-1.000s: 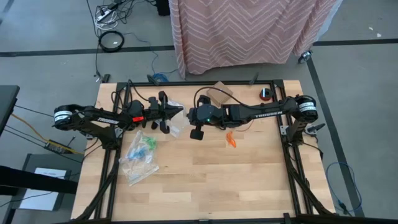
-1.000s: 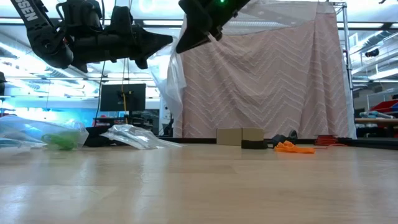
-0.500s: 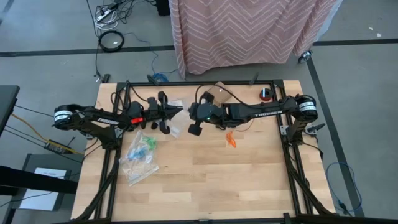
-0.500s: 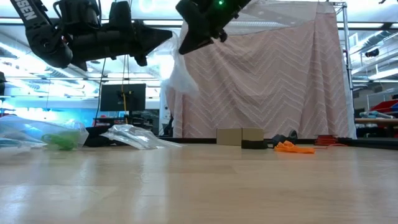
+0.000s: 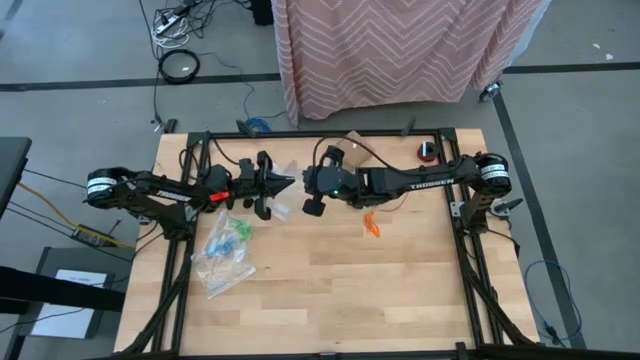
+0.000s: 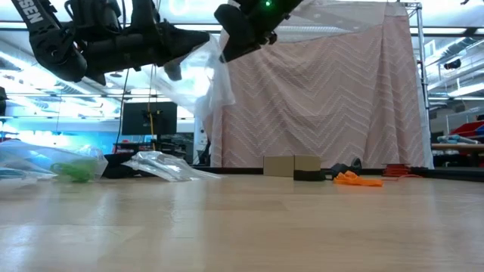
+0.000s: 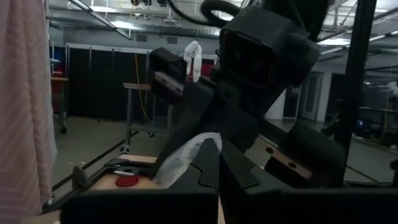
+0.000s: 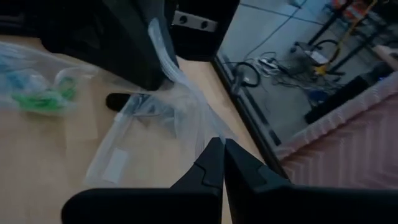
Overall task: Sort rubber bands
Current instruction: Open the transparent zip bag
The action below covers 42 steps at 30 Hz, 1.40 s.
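A clear plastic zip bag (image 6: 198, 75) hangs in the air over the table's far middle, between my two grippers. My left gripper (image 6: 206, 36) comes in level from the table's left, and my right gripper (image 6: 223, 54) slants down from the right. Both are shut on the bag, their tips almost meeting. Orange rubber bands (image 5: 371, 224) lie loose on the wood under the right arm. Green and blue rubber bands (image 5: 233, 231) sit inside clear bags that lie flat near the table's left side. My left gripper pinches an upper edge of the bag (image 7: 188, 154) between its two fingers, coming level from the table's left. The bag is clear of the table and sags below the fingers. My right gripper pinches the bag's film (image 8: 198, 127) between its two fingers, slanting down from the table's right. From there the film runs slack toward my left gripper (image 8: 140, 53).
More clear bags (image 5: 224, 262) lie at the left front of the table. Another bag (image 6: 162, 167) lies flat under my grippers. A small cardboard box (image 5: 352, 148) and a red and black roll (image 5: 427, 151) stand near the far edge. The table's near half is bare wood (image 5: 340, 300).
My right gripper has turned at the wrist while both arms kept their place. The bag hung long and straight below the grippers. Its lower part has come up and now bulges out sideways under my left gripper. Both grippers have stayed shut on it.
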Each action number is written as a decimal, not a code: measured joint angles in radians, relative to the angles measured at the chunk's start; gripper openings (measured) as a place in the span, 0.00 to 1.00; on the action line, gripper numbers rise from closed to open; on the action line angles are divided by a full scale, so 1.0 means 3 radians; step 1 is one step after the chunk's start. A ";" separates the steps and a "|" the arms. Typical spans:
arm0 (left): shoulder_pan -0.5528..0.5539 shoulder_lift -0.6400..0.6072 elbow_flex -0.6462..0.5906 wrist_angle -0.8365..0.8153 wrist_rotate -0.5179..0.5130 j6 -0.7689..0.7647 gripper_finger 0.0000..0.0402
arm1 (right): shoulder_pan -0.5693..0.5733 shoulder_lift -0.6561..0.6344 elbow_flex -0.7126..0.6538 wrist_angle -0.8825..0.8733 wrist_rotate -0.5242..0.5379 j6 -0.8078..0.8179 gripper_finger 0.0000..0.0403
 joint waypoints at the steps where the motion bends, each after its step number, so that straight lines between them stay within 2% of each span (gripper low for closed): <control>1: 0.0000 -0.0001 0.0000 -0.0012 0.0000 -0.0049 0.00 | 0.0005 0.0000 0.0000 0.0002 0.0093 0.0001 0.00; 4: 0.0003 0.0001 0.0000 -0.0054 0.0026 -0.0153 0.00 | 0.0002 0.0000 0.0000 0.0000 0.0321 0.0064 0.00; 6: 0.0006 0.0001 0.0000 -0.0078 0.0070 -0.0218 0.00 | -0.0013 0.0000 0.0000 0.0003 0.0325 0.0063 0.00; 8: 0.0003 0.0001 0.0000 -0.0151 0.0119 -0.0217 0.00 | -0.0028 0.0000 0.0000 0.0023 0.0092 -0.0062 0.00; 11: -0.0003 0.0000 0.0000 -0.0251 0.0072 -0.0133 0.00 | -0.0045 0.0000 0.0000 0.0093 -0.0460 -0.0207 0.00; 17: 0.0000 -0.0005 0.0000 -0.0446 0.0030 -0.0056 0.00 | -0.0025 0.0000 0.0000 0.0054 -0.0925 -0.0529 0.00; 21: 0.0005 0.0000 0.0000 -0.0521 -0.0021 -0.0052 0.00 | -0.0051 -0.0001 0.0000 -0.0156 -0.0843 -0.0368 0.00; 25: 0.0014 0.0001 -0.0001 -0.0347 -0.0081 -0.0148 0.00 | -0.0121 0.0037 0.0009 -0.0261 -0.0790 -0.0110 0.00; 31: 0.0008 0.0000 0.0000 -0.0106 0.0348 -0.0342 0.03 | -0.0237 0.0158 0.0002 -0.0334 -0.0577 0.0013 0.00; 36: 0.0011 -0.0001 0.0000 -0.0255 0.0372 -0.0411 0.05 | -0.0250 0.0221 0.0001 -0.0283 -0.0541 -0.0169 0.00; 42: 0.0049 0.0000 0.0000 -0.0450 0.0316 -0.0322 0.03 | -0.0150 0.0110 0.0001 -0.0519 -0.0627 -0.0340 0.00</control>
